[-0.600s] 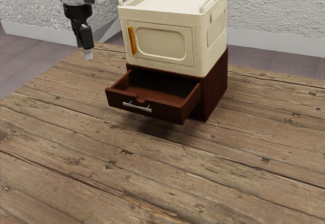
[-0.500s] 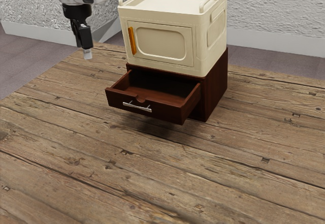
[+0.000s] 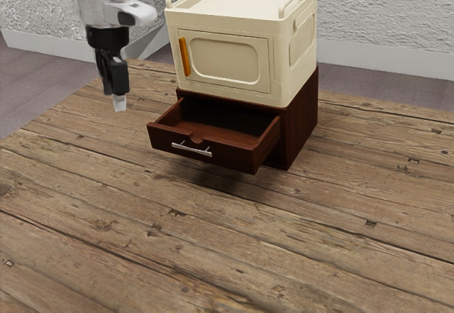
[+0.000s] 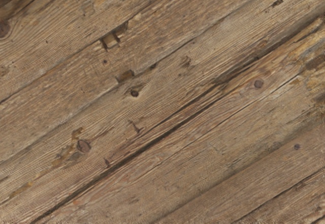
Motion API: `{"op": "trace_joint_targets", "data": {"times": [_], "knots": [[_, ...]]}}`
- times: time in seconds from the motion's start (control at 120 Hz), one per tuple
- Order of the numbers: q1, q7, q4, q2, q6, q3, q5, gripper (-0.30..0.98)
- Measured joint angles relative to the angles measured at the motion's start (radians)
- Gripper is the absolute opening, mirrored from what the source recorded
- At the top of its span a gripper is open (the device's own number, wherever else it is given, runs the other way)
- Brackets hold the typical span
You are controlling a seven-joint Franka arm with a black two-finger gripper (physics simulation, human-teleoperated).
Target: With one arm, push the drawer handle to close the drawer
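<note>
The end effector [image 3: 120,103] hangs to the exterior view's left of the drawer [image 3: 230,158], apart from it; whether it is clenched or released I cannot tell; the handle [image 3: 191,148] sits on the drawer's front, and the drawer stands out from its cabinet [image 3: 303,121], under the cream box [image 3: 220,86]; the step in hand looks like the approach, so the arm should come round in front of the drawer and drop to handle height, well off the drawer's near corner; then meet the handle near its middle and push straight along the drawer's slide, slow and level; an off-centre or slanting push could skew the drawer or slip off the bar.
</note>
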Motion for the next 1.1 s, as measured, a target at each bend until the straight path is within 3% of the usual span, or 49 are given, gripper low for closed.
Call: {"op": "trace_joint_targets", "data": {"times": [0.158,0.333,0.758,0.942,1.1], "knots": [[-0.013,-0.153,-0.085,0.124,0.105,-0.033,-0.031,0.18],[0.013,-0.367,-0.088,0.251,0.180,-0.032,-0.059,0.00],[0.006,-0.782,-0.092,0.318,0.418,-0.008,-0.104,-0.09],[0.004,-0.850,-0.146,0.323,0.527,-0.007,-0.100,-0.10],[0.004,-0.838,-0.155,0.322,0.581,-0.007,-0.048,-0.10]]}}
